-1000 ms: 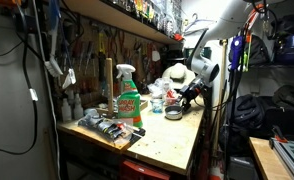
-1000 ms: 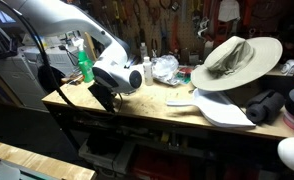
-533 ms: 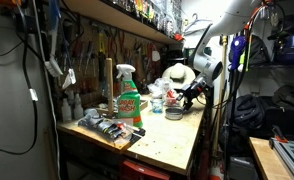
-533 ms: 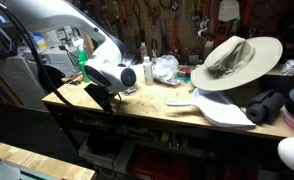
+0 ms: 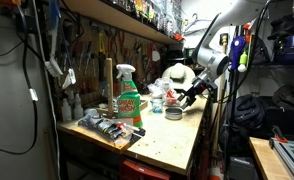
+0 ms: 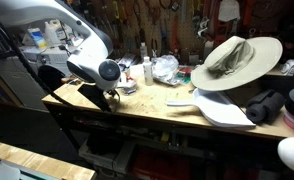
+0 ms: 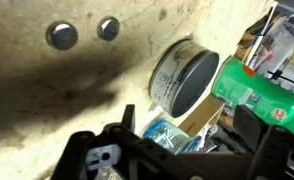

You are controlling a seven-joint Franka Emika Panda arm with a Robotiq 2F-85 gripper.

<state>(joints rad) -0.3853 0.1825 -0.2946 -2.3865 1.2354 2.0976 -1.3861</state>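
Cluttered workbench [image 5: 172,140]: we see a shallow round tin [image 7: 185,85], silver-walled, its dark face turned up, right of the green bottle [image 5: 129,103]. Our gripper [image 5: 186,101] hovers near it; we cannot tell its grip.

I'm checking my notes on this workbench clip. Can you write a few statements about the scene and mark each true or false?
1. A green spray bottle stands upright on the workbench. True.
2. The hat lies on the floor. False: it sits up on the workbench.
3. The gripper hangs close to a round tin. True.
4. The gripper grasps the spray bottle. False: the bottle stands apart from it, untouched.
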